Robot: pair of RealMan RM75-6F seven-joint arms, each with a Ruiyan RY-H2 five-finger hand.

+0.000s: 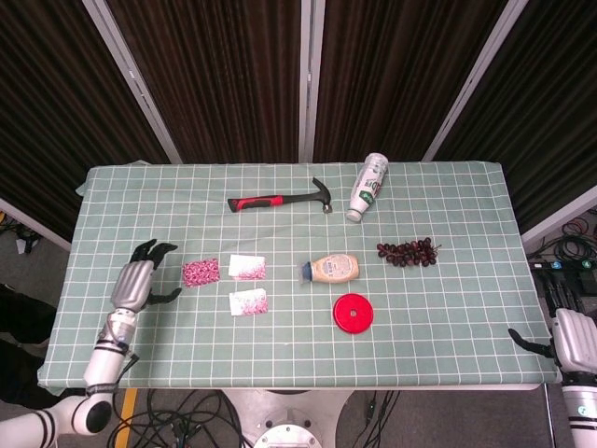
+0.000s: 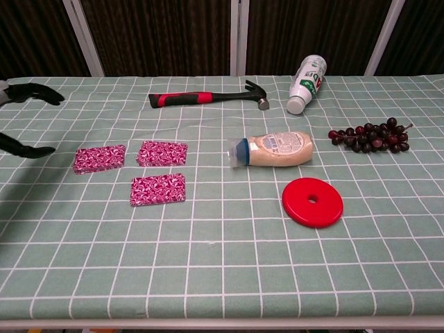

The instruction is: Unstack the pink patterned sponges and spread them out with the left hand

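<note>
Though cropped, left hand (image 1: 137,280) empty.

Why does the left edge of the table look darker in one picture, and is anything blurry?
Chest view: a soft shadow falls on the cloth at the left edge, below the left hand, which is mostly cut off by the frame. Head view: glare washes two sponges white and the sponges look small but sharp; the backdrop is very dark in both.

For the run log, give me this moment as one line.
left hand: open, clear | pink sponges: three flat, apart | right hand: at table edge
</note>
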